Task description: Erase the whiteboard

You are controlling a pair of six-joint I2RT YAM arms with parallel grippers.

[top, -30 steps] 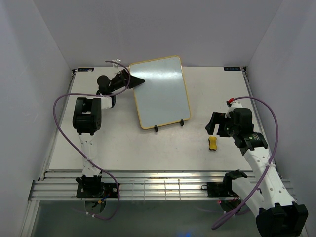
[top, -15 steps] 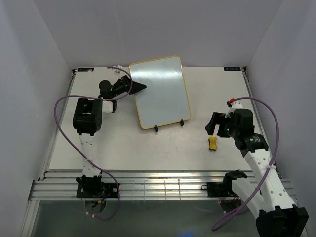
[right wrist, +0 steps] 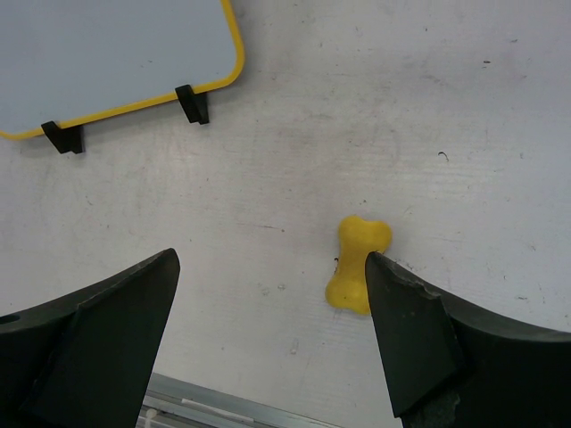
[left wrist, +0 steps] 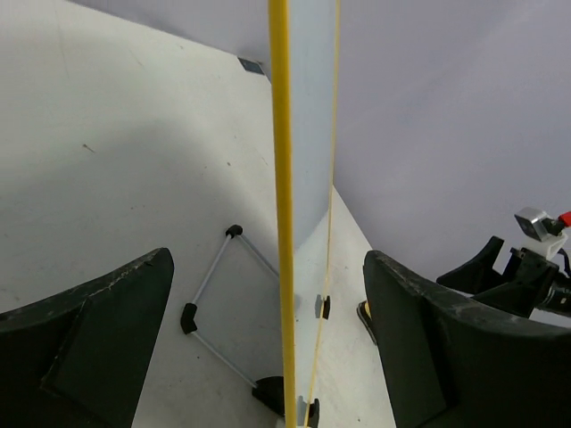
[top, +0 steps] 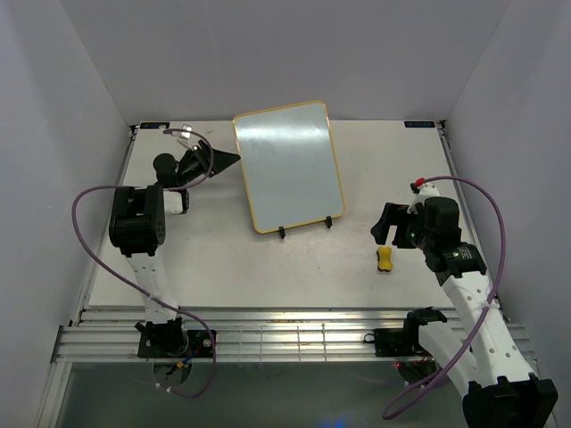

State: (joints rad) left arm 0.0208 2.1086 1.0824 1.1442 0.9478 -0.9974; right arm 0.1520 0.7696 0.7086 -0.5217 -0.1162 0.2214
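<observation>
The whiteboard [top: 290, 169] stands propped at 12 o'clock on the tabletop [top: 223, 267] so I can wipe it, my left pincer [top: 234, 159] apart at its 9 o'clock, my right pincer [top: 385, 228] apart by the yellow eraser [top: 384, 259].

Overhead view spans the table [top: 268, 267]; both wrist views share the whiteboard [right wrist: 107, 53].
</observation>
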